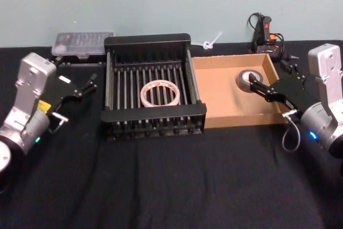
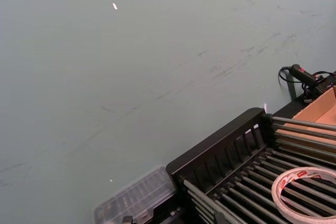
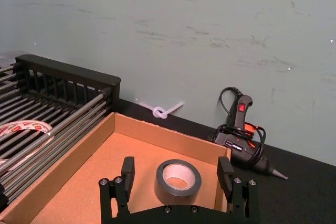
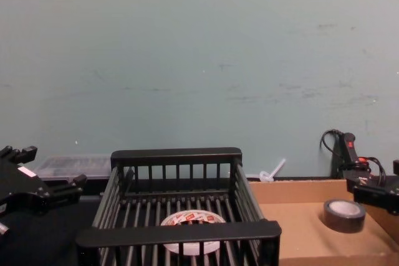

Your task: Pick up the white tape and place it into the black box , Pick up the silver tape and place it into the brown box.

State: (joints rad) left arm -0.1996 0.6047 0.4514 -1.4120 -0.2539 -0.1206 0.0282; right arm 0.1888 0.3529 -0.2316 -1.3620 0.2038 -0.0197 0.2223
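Observation:
The white tape (image 1: pixel 159 93) lies flat on the slatted floor of the black box (image 1: pixel 147 39) at the table's centre. It also appears in the left wrist view as the white tape (image 2: pixel 292 175) and in the chest view (image 4: pixel 193 219). The silver tape (image 1: pixel 246 78) rests flat in the far right part of the brown box (image 1: pixel 225 103). My right gripper (image 3: pixel 176 164) is open, held above and to the right of the silver tape (image 3: pixel 178 179) and not touching it. My left gripper (image 1: pixel 86 85) hangs open and empty to the left of the black box.
A clear plastic case (image 1: pixel 83 43) sits at the back left behind my left gripper. A black glue gun with a cord (image 1: pixel 265 33) and a white plastic tie (image 1: pixel 210 42) lie against the wall at the back right. Black cloth covers the table in front.

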